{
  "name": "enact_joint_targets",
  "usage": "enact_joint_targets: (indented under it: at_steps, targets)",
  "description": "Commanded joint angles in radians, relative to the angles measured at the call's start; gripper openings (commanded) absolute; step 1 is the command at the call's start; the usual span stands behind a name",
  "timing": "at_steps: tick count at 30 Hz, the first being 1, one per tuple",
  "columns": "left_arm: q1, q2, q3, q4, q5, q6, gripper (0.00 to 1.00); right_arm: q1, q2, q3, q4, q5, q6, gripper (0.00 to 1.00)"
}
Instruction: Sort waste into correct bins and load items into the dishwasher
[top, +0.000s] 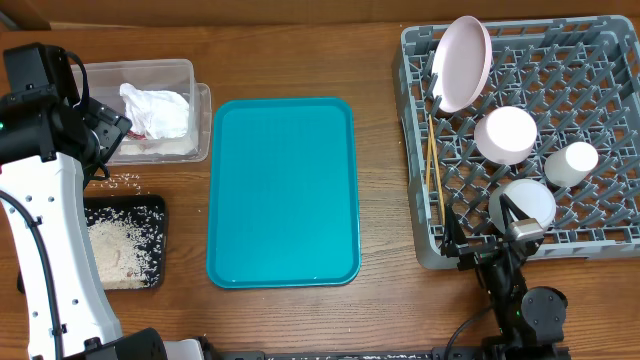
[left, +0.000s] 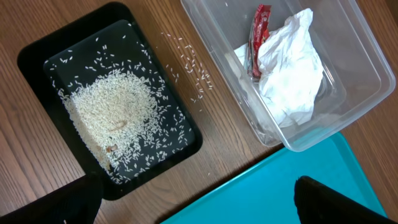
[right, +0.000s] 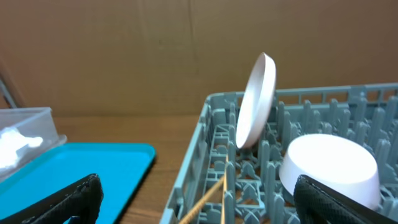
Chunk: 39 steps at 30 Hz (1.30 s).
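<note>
The left gripper (left: 199, 208) and right gripper (right: 199, 208) both spread wide, holding nothing, with grainy rice (left: 112, 112) in the flat black tray (left: 37, 53) at seven o'clock from the crumpled napkin (left: 292, 74).

No lettering, label or number is legible; the red wrapper (left: 258, 37) print is too small.

brown wood-grain table (top: 380, 150) under even light; plain brown cardboard-like backdrop (right: 124, 56) behind far edge, vertical seam visible.
</note>
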Motion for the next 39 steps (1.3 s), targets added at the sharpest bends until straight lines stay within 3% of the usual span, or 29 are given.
enact_joint_targets:
  at_steps: [1, 7, 39]
  targets:
    - [0.004, 0.008, 0.006, 0.001, 0.000, -0.009, 1.00, -0.008, -0.012, -0.010, -0.055, 0.056, 0.006, 1.00]
    - [0.004, 0.008, 0.006, 0.001, 0.000, -0.010, 1.00, -0.008, -0.012, -0.010, -0.051, 0.075, -0.097, 1.00]
    - [0.004, 0.008, 0.006, 0.001, 0.000, -0.010, 1.00, -0.008, -0.012, -0.010, -0.050, 0.068, -0.099, 1.00]
